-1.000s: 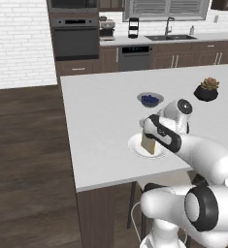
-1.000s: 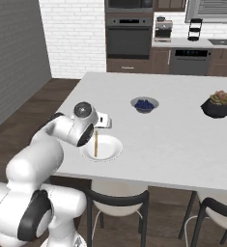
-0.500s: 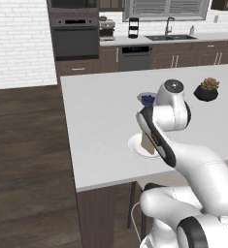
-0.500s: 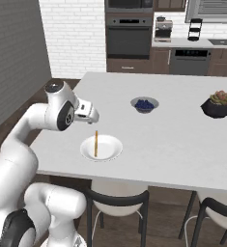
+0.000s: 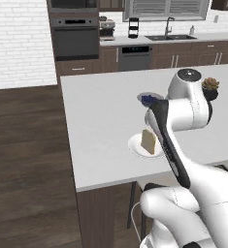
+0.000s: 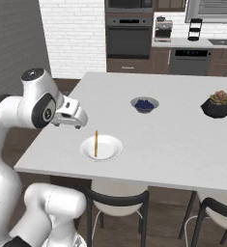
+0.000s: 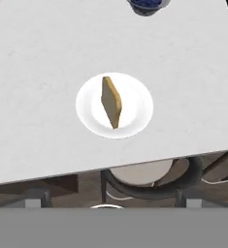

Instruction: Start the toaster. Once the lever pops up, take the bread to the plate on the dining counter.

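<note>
The bread (image 5: 148, 142) stands on its edge on the small white plate (image 5: 135, 146), near the front edge of the white dining counter (image 5: 101, 111). From the right base view I see the slice (image 6: 96, 143) edge-on, upright in the plate (image 6: 110, 150). My gripper (image 6: 80, 120) hangs above the counter (image 6: 173, 140), up and to the left of the plate, apart from the bread and holding nothing. The hand view looks down on the bread (image 7: 111, 101), the plate (image 7: 137, 104) and the counter (image 7: 38, 72). The toaster is out of view.
A bowl with something blue (image 6: 144, 104) (image 5: 147, 99) sits behind the plate, and a dark potted plant (image 6: 217, 105) stands at the far right. Black stools (image 6: 117, 202) are tucked under the counter's front edge. Ovens and cabinets line the back wall (image 5: 76, 38).
The hand has lifted off the plate and drawn back toward the counter's left edge. The bread stays upright on the plate.
</note>
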You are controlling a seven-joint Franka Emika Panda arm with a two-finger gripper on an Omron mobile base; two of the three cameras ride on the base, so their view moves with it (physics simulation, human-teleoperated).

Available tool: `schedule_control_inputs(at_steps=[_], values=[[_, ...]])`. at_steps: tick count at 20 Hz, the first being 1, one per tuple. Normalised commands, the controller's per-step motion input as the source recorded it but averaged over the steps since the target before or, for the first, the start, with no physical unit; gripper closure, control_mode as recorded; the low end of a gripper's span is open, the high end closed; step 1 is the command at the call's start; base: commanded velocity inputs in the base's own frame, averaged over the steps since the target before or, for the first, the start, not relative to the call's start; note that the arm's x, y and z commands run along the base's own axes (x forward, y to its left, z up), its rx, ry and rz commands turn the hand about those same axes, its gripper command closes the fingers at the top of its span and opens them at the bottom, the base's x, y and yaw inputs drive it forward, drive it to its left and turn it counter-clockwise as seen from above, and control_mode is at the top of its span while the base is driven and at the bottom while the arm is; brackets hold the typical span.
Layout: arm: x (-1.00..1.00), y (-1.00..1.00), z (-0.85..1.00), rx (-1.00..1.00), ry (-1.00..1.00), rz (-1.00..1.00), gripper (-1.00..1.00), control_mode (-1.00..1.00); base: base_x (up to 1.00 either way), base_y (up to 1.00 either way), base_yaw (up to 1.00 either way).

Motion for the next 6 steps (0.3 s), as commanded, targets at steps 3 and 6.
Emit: schedule_control_inputs(at_steps=[3, 6], values=[[-1.00, 0.10, 0.05, 0.00, 0.00, 0.00, -1.00, -1.00, 0.00, 0.00, 0.00], [-0.88, 0.01, 0.06, 0.03, 0.00, 0.00, -1.00, -1.00, 0.00, 0.00, 0.00]])
